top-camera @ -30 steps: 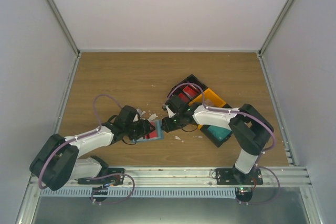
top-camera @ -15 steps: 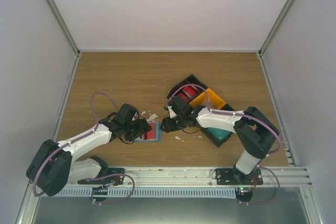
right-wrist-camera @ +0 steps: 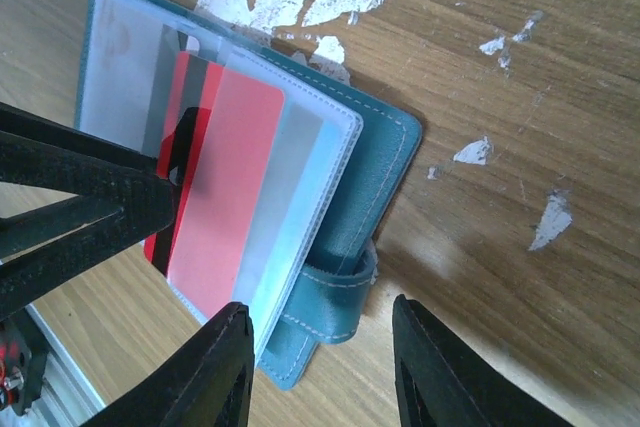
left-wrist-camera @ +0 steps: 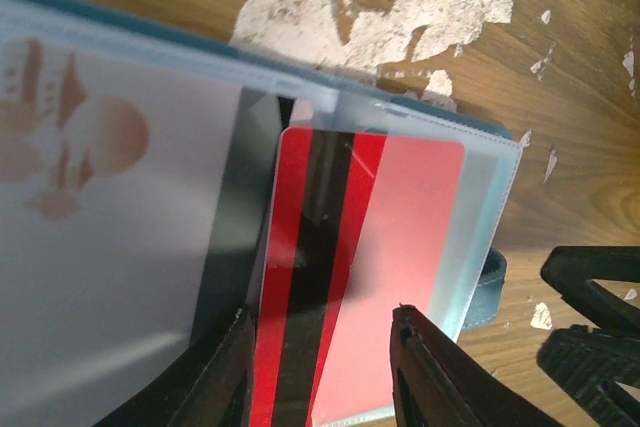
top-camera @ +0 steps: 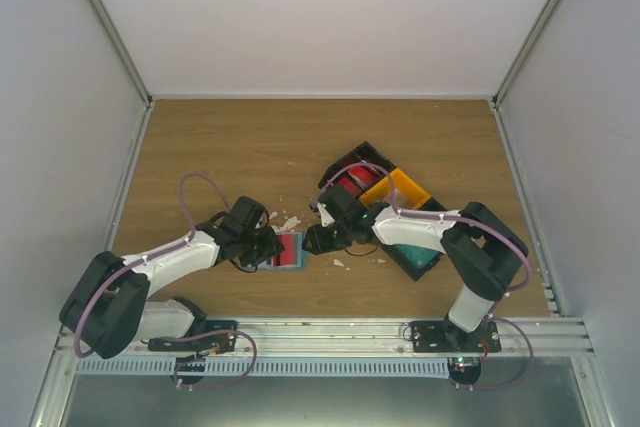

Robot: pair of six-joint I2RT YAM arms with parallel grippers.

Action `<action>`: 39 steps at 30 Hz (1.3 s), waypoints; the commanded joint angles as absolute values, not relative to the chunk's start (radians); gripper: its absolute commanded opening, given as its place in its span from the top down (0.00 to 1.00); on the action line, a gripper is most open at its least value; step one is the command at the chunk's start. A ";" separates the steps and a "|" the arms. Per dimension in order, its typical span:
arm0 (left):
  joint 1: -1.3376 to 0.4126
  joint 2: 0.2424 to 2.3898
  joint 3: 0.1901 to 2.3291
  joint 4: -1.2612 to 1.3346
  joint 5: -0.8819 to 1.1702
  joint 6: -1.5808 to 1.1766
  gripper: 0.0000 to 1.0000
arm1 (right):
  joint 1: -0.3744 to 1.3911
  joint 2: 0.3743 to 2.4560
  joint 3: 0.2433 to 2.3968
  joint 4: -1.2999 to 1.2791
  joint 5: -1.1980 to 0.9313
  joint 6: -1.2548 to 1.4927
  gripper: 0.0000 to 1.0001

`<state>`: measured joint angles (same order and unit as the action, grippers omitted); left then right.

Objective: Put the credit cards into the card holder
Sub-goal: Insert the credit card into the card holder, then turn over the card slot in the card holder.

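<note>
- We see soft, even overhead light in the top view; faint shadows lie around the card holder (top-camera: 290,250).
- From the left wrist, we see a dim shadow crossing the credit card (left-wrist-camera: 420,247) on the card holder, whose left sleeve looks hazy.
- From the right wrist, we find the card holder sharp.

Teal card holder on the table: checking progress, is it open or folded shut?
Open: the teal leather card holder lies spread flat, clear plastic sleeves exposed, strap loose.
</note>
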<state>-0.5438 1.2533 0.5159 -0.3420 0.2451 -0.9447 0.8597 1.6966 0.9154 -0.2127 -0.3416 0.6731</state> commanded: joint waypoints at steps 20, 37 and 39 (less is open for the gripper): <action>-0.563 1.296 0.605 -0.301 0.298 -0.736 0.58 | 0.873 1.766 1.013 -0.309 -0.216 0.628 0.67; -0.382 1.022 0.489 -0.462 0.161 -0.792 0.45 | 1.053 1.928 1.278 -0.400 -0.206 0.615 0.64; -0.355 1.011 0.462 -0.445 0.195 -0.787 0.45 | 1.058 1.956 1.298 -0.410 -0.211 0.614 0.65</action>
<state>-0.3965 1.0412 0.5110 -0.4568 0.1455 -0.7856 1.0428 1.8977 1.2594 -0.3885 -0.1791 0.6216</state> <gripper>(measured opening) 0.550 0.359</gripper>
